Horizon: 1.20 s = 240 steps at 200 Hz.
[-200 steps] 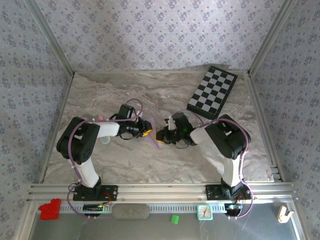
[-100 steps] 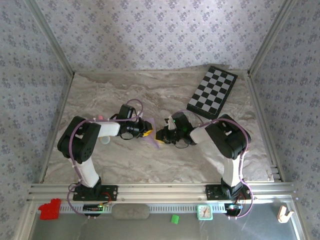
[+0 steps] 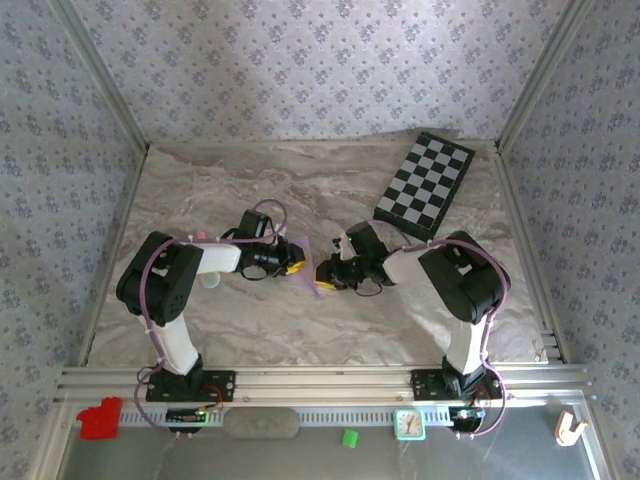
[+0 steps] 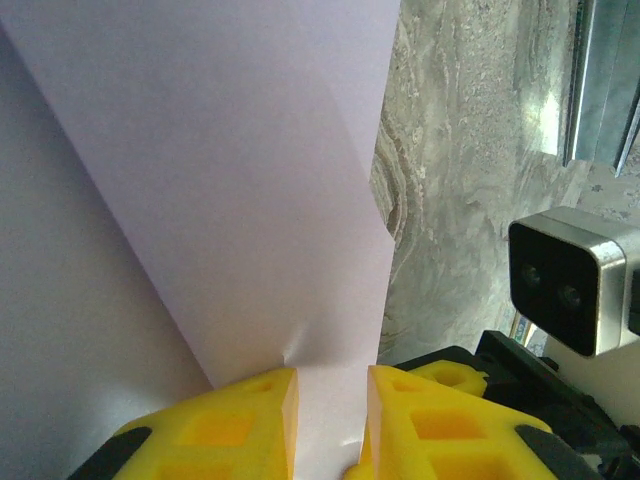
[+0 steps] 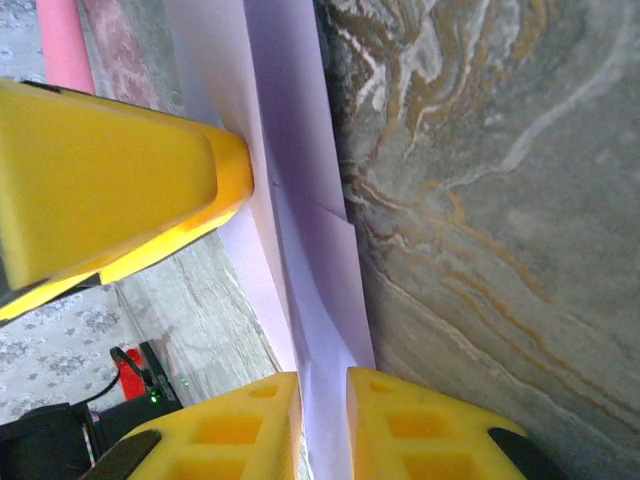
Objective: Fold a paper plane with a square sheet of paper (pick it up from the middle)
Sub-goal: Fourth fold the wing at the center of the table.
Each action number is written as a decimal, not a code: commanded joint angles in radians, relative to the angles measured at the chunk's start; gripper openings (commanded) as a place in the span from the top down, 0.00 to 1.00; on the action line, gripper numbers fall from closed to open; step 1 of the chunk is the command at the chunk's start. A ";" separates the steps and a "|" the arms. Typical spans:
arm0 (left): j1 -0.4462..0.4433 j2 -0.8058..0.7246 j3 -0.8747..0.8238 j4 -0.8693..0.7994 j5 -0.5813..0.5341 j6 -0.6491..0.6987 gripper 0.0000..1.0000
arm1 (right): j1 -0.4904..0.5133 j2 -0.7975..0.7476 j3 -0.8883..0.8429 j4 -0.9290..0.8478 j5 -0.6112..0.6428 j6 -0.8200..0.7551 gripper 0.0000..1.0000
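Paper (image 4: 230, 180) edges lie between left fingers (image 4: 225, 425), right fingers (image 5: 225, 430); open table (image 3: 260, 320) around.

Two arms, left arm (image 3: 165, 285) and right arm (image 3: 465, 285); two grippers, left gripper (image 4: 332, 385) and right gripper (image 5: 323, 385); one lilac paper (image 4: 200, 150); one chequered board (image 3: 425, 184) at upper right.

Pale lilac sheet of paper (image 3: 304, 272), partly folded.
Thin and plain, it's doubled into overlapping layers with one slanting fold edge and a small pinch crease. It's up on edge rather than lying flat, about mid-table (image 3: 250, 330).
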 commanded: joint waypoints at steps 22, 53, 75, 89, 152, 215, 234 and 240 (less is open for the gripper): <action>-0.005 0.013 0.033 -0.009 0.014 0.013 0.74 | 0.007 -0.044 0.021 -0.158 -0.011 -0.077 0.78; -0.005 0.014 0.032 -0.010 0.013 0.014 0.74 | 0.012 -0.040 0.026 -0.182 -0.010 -0.099 0.77; -0.005 0.014 0.032 -0.012 0.012 0.013 0.74 | 0.017 -0.034 0.034 -0.189 -0.016 -0.109 0.78; -0.006 0.014 0.033 -0.013 0.011 0.013 0.74 | 0.020 -0.029 0.039 -0.197 -0.016 -0.113 0.79; -0.006 0.023 0.032 -0.018 0.008 0.011 0.75 | 0.019 -0.011 0.035 -0.222 0.011 -0.117 0.86; -0.005 0.028 0.039 -0.030 0.010 0.014 0.75 | 0.009 -0.095 0.017 -0.183 0.035 -0.104 0.80; -0.005 0.027 0.042 -0.035 0.009 0.016 0.75 | 0.006 -0.151 0.010 -0.190 0.075 -0.112 0.78; -0.006 0.027 0.042 -0.035 0.009 0.016 0.75 | 0.006 -0.163 0.011 -0.200 0.091 -0.120 0.78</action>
